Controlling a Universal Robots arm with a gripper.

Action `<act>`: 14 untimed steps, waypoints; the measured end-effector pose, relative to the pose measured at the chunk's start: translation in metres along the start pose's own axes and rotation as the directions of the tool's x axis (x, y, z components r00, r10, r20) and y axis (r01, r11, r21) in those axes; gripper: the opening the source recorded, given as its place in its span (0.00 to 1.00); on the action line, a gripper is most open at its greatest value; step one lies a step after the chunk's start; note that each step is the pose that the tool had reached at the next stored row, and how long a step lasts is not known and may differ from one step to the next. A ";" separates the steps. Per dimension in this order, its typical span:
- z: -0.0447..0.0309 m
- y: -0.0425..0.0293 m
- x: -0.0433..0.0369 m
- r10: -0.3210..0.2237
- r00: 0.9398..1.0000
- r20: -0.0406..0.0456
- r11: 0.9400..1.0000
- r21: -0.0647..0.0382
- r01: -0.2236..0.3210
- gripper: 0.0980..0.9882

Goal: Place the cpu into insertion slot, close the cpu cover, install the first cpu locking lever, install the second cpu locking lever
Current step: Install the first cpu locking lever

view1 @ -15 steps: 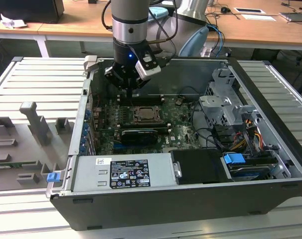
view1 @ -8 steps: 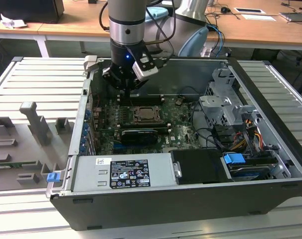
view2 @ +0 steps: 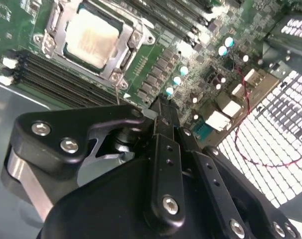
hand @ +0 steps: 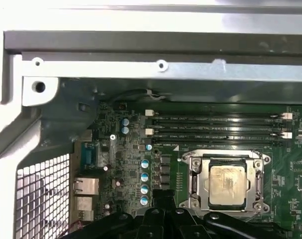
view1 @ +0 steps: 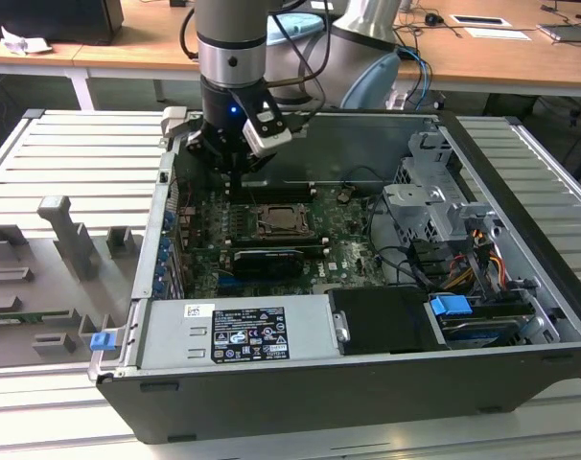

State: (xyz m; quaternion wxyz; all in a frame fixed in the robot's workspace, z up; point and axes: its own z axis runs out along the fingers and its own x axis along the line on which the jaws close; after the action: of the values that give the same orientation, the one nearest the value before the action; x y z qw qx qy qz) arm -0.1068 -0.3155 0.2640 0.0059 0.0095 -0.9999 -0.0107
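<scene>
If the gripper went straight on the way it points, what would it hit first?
The gripper would probably meet the green circuit board beside the socket, by the round capacitors, though depth is unclear.

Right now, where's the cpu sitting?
The cpu lies framed by the cpu cover, beside the long memory slots, in both wrist views; in the exterior view it's mid-board, between the gripper and the black graphics card.

beige cpu [hand: 226, 185], silver cpu cover [hand: 194, 183], green board [hand: 293, 167]

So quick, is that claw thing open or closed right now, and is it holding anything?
Gripper: jaws closed, nothing held between them.
</scene>
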 end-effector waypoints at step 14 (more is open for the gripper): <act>0.0063 0.0228 0.0001 0.000 1.000 0.000 1.000 0.000 0.000 0.01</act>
State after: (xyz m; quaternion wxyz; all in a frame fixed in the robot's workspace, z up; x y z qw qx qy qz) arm -0.1073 -0.2925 0.2582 0.0059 0.0095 -0.9999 -0.0107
